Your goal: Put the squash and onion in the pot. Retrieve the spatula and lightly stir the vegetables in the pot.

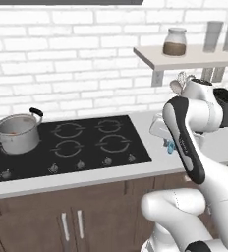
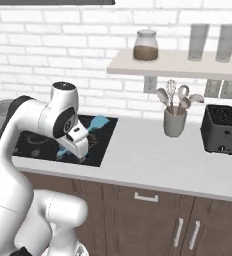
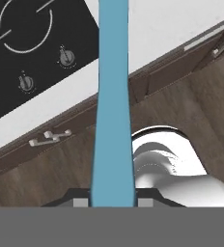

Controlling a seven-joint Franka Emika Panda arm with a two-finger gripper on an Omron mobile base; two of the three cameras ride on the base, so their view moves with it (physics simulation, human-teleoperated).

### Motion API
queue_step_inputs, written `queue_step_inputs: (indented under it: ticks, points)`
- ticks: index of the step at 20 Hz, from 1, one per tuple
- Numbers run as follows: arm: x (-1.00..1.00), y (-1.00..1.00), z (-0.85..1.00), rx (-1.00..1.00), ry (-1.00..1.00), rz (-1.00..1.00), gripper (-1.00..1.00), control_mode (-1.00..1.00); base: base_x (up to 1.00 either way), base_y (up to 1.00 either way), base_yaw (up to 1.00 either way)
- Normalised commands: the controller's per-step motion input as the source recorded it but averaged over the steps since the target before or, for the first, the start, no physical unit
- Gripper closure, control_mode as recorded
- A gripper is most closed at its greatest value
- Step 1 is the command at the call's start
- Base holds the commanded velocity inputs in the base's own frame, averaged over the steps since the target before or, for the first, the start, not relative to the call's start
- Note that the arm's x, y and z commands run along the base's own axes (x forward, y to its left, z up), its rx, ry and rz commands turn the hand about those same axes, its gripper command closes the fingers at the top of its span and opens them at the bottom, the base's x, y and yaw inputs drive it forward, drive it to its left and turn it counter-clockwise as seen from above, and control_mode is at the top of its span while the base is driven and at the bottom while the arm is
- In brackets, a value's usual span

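i have the claw (image 2: 83, 145) clamped on the spatula (image 3: 113, 96), the jaws narrow around its teal stem; from the hand camera the stem runs straight up from between the fingertips toward twelve o'clock, so its long axis lies across the claw's own line of sight. in the right base view the flat blade pokes out past the wrist toward about one o'clock, over the right edge of the hob (image 1: 76, 142). the pot (image 1: 16, 132) stands on the hob's single left burner, at roughly nine o'clock from the claw in the left base view and well apart from it, with the whole hob between them. i see something orange-brown inside the pot, but i can't pick out the onion or the squash separately at this size. my judgement is that the vegetables are loaded and the coming move is a long sweep toward nine o'clock, then turning the blade down into the pot's mouth. there's only one arm, so no choice of hand. i can read no brand, label or writing anywhere on the bench (image 2: 153, 160) or on the shelf (image 2: 178, 65).
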Motion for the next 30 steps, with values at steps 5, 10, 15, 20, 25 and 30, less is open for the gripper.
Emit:
queue_step_inputs:
  ticks: [5, 10, 15, 20, 25, 30]
  points:
    - [0.00, 0.00, 0.00, 0.00, 0.00, 0.00, 1.00, 1.00, 0.00, 0.98, 0.00]
    - [0.00, 0.00, 0.00, 0.00, 0.00, 0.00, 1.00, 1.00, 0.05, 1.00, 0.00]
    - [0.00, 0.00, 0.00, 0.00, 0.00, 0.00, 1.00, 1.00, 0.27, 1.00, 0.00]
    - [0.00, 0.00, 0.00, 0.00, 0.00, 0.00, 1.00, 1.00, 0.51, 0.74, 0.00]
    - [0.00, 0.00, 0.00, 0.00, 0.00, 0.00, 1.00, 1.00, 0.64, 0.20, 0.00]
    - [0.00, 0.00, 0.00, 0.00, 0.00, 0.00, 1.00, 1.00, 0.45, 0.18, 0.00]
